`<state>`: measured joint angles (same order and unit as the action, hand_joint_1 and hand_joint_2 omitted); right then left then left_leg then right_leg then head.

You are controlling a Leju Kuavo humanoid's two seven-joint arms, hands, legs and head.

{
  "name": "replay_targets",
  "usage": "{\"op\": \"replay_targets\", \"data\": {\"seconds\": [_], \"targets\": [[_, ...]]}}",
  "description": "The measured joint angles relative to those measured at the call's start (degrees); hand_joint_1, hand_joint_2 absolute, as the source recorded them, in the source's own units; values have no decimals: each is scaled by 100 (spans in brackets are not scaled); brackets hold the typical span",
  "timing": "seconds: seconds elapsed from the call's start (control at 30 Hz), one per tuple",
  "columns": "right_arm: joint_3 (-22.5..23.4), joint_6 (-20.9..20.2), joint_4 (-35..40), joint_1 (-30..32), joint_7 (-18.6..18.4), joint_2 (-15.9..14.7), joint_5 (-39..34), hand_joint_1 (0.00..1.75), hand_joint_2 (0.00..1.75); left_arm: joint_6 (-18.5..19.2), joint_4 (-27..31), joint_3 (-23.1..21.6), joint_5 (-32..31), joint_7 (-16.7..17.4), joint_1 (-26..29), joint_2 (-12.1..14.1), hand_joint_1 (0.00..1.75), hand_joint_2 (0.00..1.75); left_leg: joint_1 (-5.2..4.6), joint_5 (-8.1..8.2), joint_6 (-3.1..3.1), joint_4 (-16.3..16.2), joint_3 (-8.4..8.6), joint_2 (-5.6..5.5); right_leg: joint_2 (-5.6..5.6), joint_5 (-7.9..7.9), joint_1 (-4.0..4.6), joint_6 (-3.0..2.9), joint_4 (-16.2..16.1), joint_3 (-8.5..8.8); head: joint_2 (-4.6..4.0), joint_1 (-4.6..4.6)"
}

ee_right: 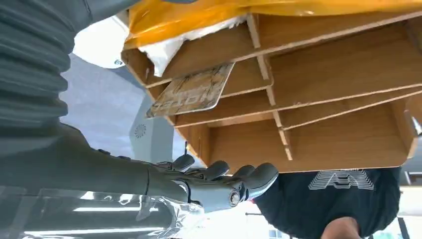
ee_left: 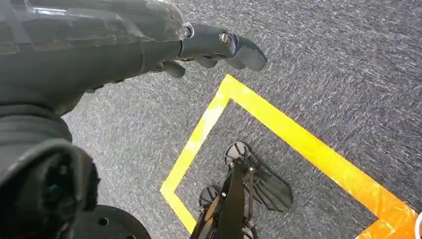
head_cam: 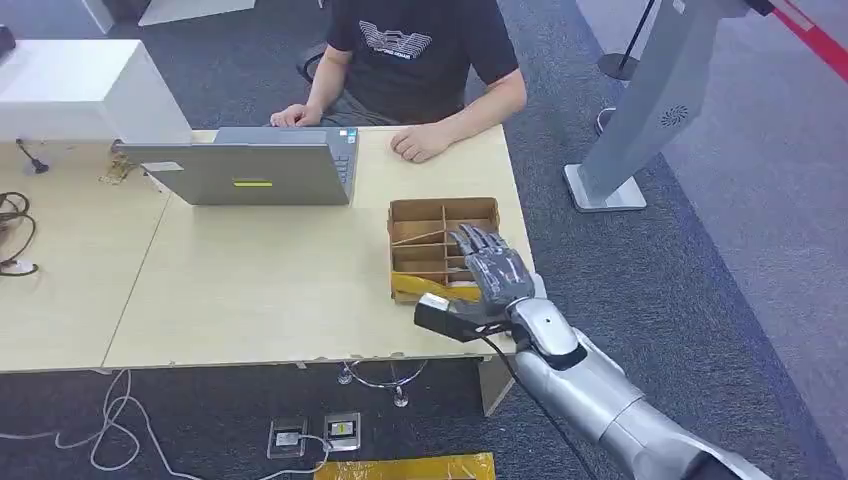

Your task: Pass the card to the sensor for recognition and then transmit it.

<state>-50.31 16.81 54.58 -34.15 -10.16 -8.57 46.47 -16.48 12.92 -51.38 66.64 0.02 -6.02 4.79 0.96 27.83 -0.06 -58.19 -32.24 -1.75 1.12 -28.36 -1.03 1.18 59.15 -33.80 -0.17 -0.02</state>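
A patterned tan card [ee_right: 191, 92] leans in a compartment of the divided wooden box [head_cam: 425, 225] near the table's right edge. My right hand [head_cam: 492, 268] hovers over the box's near right part with its fingers [ee_right: 224, 179] stretched out flat. It holds nothing, and a gap shows between it and the card. My left hand [ee_left: 219, 47] hangs low over the grey carpet, fingers loosely extended and empty.
A person in a black T-shirt [head_cam: 420, 50] sits at the far side of the table behind a grey laptop [head_cam: 255, 165]. A white machine [head_cam: 80, 90] stands at the back left. A grey kiosk stand [head_cam: 650, 110] rises right of the table. Yellow floor tape [ee_left: 278, 129] marks the carpet.
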Motion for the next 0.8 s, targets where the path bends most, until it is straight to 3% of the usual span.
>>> {"op": "replay_targets", "data": {"seconds": [0.03,0.8], "targets": [[0,0,-13,0,7,2,0,175,175,2,0,-11,0,0,0,0,0,0,0,0,0,0,0,0,-1,0,0,0,0,0,0,0],[0,-184,-107,-64,127,103,-212,175,175,-35,0,-77,37,0,0,-17,0,0,0,0,0,0,0,0,0,0,0,0,0,0,0,0]]}}
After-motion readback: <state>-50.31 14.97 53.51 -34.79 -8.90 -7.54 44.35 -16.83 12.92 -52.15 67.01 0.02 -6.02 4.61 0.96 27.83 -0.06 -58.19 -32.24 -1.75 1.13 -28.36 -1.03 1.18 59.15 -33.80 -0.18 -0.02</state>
